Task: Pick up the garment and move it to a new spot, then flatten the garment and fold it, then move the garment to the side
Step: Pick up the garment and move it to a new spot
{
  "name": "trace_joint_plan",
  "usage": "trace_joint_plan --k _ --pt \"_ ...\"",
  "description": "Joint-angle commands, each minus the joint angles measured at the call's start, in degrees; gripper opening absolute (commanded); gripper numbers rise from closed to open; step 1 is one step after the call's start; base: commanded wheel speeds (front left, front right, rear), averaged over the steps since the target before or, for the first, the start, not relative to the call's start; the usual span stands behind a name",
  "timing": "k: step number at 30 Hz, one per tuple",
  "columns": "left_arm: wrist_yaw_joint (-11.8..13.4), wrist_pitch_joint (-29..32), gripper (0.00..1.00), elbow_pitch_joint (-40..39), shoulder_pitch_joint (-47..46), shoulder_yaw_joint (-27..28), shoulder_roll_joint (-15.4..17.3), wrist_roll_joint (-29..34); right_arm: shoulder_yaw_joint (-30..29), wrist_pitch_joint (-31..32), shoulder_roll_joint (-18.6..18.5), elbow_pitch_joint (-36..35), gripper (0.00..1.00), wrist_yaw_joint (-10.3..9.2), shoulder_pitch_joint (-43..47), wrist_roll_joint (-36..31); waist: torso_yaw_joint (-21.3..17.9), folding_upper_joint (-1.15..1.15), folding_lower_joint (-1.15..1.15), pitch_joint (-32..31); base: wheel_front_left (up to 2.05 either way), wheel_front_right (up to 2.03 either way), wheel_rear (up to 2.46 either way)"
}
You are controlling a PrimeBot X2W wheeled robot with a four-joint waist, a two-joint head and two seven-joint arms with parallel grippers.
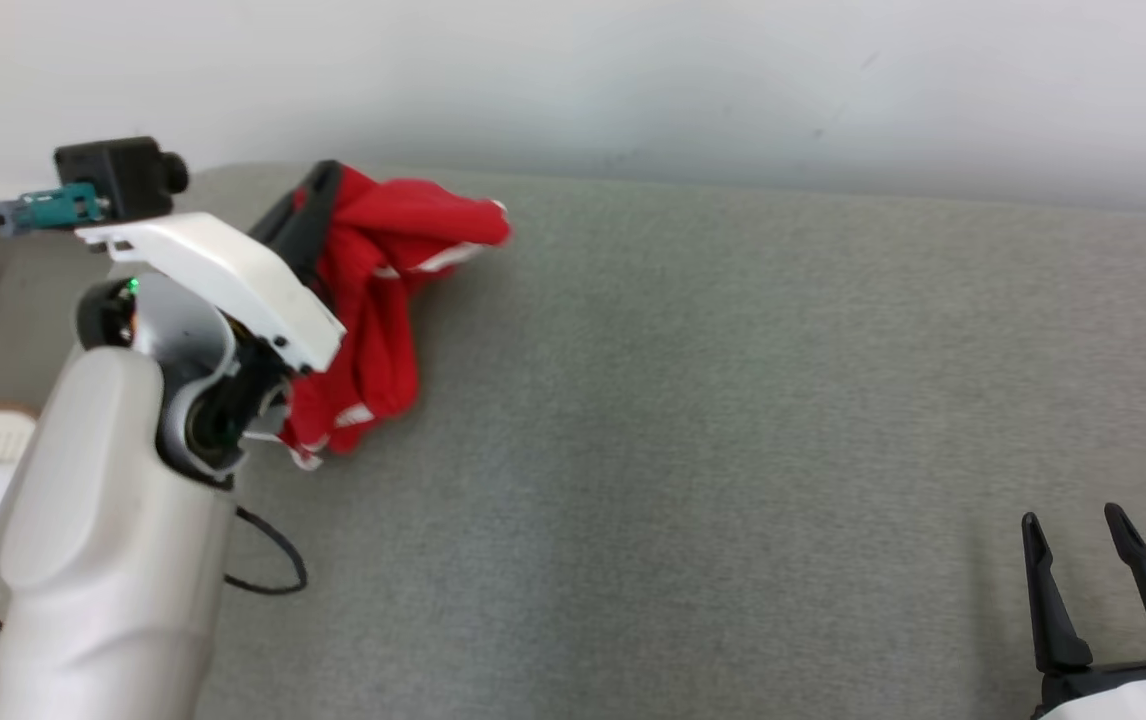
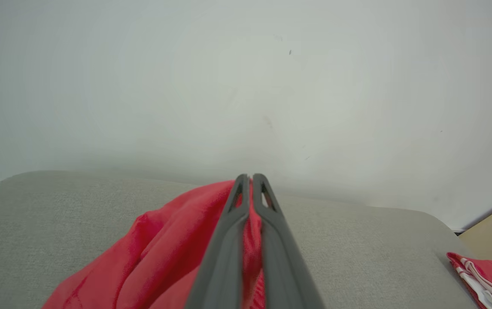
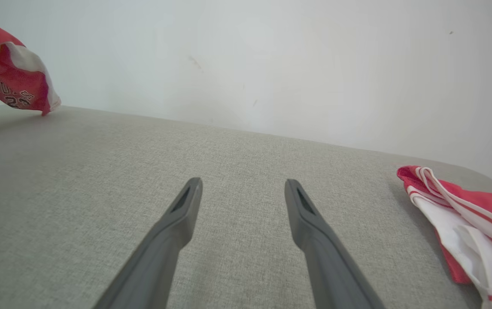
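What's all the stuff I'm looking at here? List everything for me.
held garment: one, red with white trim, far left of surface
second garment: one, red and white, lying on surface, right in right wrist view
surface: one, grey fabric, under everything
wall: one, white, behind surface
cable: one, black, beside left arm
left arm: one, pale, jaws shut on held garment
right arm: one, pale, lower right, jaws open

Grey fabric surface (image 1: 733,450); red-white garment (image 3: 469,223) lying near its edge
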Motion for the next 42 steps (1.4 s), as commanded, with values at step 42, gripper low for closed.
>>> trace_joint_plan --k 42 --pt "16.04 -1.07 0.0 -16.1 12.84 -16.6 -8.76 -12.08 -2.46 0.05 4.48 0.38 1.0 -0.17 -1.5 1.07 -17.06 0.0 0.0 0.24 0.0 0.0 0.0"
